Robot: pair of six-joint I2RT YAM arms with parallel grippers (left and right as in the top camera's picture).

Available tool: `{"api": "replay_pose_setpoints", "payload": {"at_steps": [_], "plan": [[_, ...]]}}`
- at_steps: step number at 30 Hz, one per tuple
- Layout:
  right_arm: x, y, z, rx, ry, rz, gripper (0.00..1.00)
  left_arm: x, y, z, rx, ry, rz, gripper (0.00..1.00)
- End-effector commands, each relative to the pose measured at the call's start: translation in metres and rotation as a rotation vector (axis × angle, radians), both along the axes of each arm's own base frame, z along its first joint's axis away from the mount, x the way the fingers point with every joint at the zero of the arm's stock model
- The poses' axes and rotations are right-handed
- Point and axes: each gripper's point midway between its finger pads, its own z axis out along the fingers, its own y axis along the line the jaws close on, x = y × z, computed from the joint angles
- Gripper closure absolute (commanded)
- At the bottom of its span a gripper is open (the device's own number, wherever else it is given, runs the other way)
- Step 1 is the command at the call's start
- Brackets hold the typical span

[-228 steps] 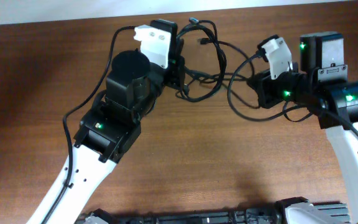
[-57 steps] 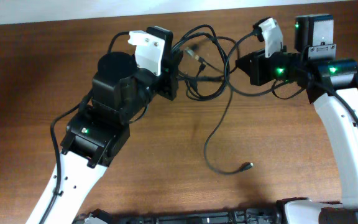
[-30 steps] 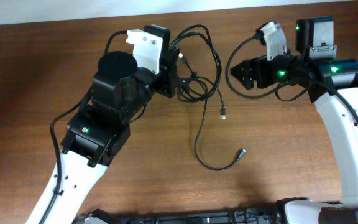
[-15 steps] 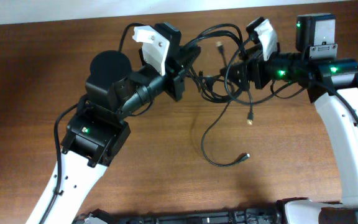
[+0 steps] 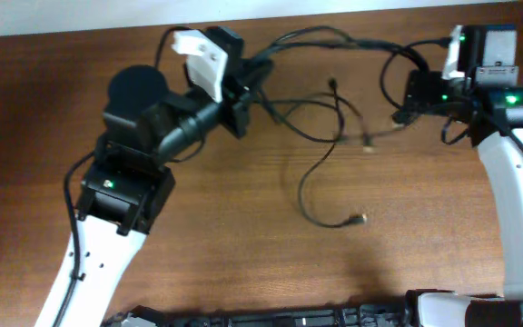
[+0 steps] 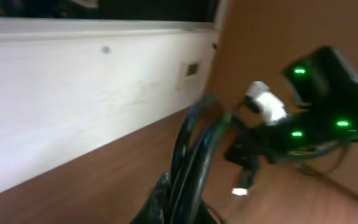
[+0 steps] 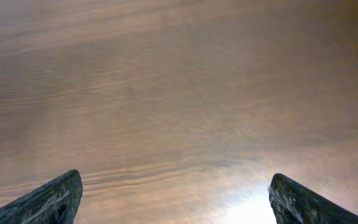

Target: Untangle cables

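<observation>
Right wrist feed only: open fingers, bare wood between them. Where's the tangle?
Observer: The left gripper is shut on the cables, up near the far edge of the table.
Operator: Anything loose?
Observer: One strand curls toward the near side and ends in a plug lying on the wood, apart from both arms.
Operator: How near is right to the strands?
Observer: Overhead, the right gripper sits just right of the strands' far end. Blur hides whether they touch.

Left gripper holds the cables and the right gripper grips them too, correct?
No. The right gripper is open: the right wrist view shows its fingers wide apart, only table between. The left gripper does hold the cables.
</observation>
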Motion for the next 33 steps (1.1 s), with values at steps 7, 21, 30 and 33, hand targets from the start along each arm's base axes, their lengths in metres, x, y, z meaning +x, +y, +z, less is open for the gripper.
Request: {"api": "replay_pose_setpoints", "payload": {"at_steps": [7,21,30,33], "plan": [[-0.008,-0.029,0.002,-0.017,0.010,-0.108,0.00,0.011,0.059,0.028,-0.012,-0.074,0.155,1.00],[-0.001,0.051,0.008,0.293,-0.030,0.265,0.01,0.017,0.070,-0.002,0.086,-0.003,0.221,1.00],[-0.001,0.057,0.009,0.334,-0.033,0.271,0.01,0.015,0.071,-0.019,0.112,0.067,0.221,1.00],[-0.002,0.057,0.008,0.335,-0.028,0.270,0.01,0.015,0.071,-0.027,0.122,0.095,0.219,1.00]]}}
